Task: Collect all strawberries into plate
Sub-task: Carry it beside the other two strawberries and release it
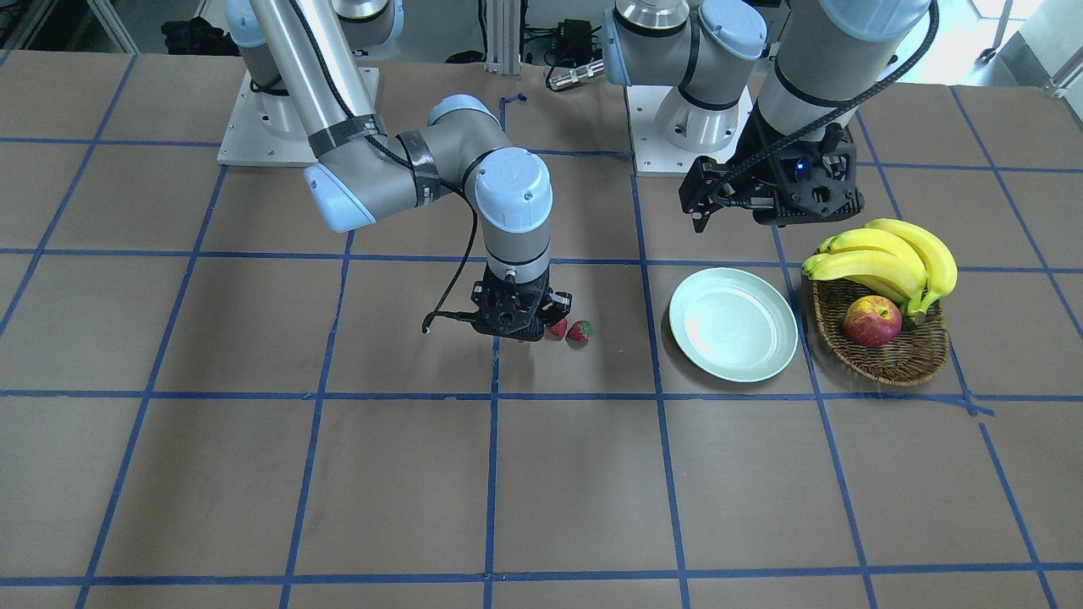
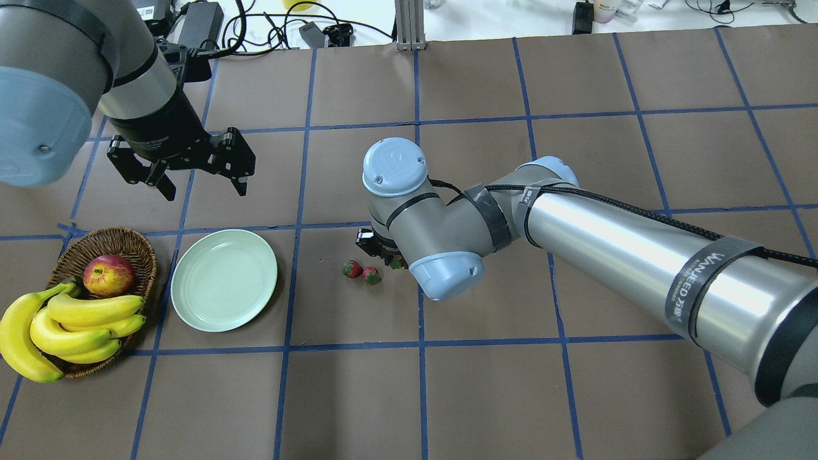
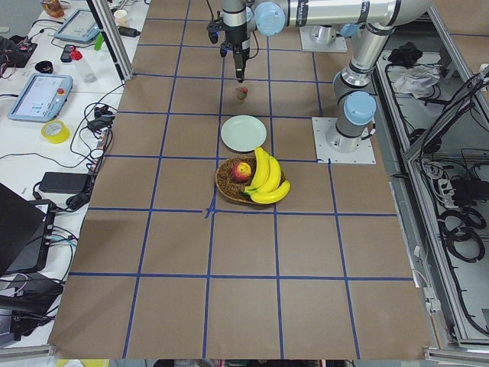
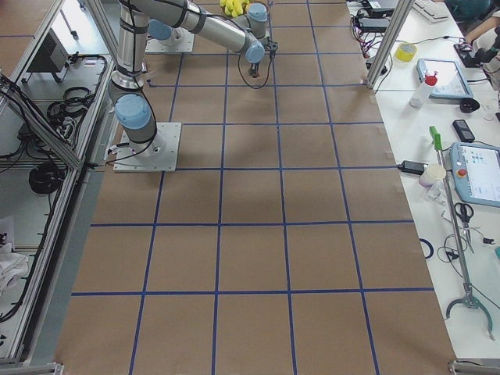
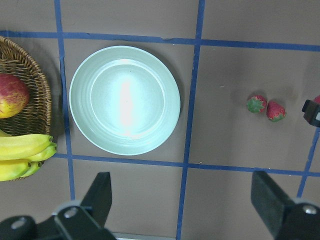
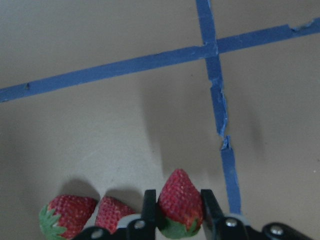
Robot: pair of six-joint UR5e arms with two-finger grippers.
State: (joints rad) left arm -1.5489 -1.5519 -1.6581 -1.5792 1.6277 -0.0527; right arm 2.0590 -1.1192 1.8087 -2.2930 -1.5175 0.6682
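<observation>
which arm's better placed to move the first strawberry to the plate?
Right. The right gripper has its fingers against both sides of one strawberry, beside the other two. The left gripper hangs open near the plate, away from the berries.

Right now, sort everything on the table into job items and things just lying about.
Job: gripped strawberry in the right end effector; two loose strawberries; plate.
Lying about: wicker basket, apple, bananas.

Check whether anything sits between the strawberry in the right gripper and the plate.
Two other strawberries lie on the table beside the right gripper, on its plate side. Nothing else visible; lifting should clear them.
</observation>
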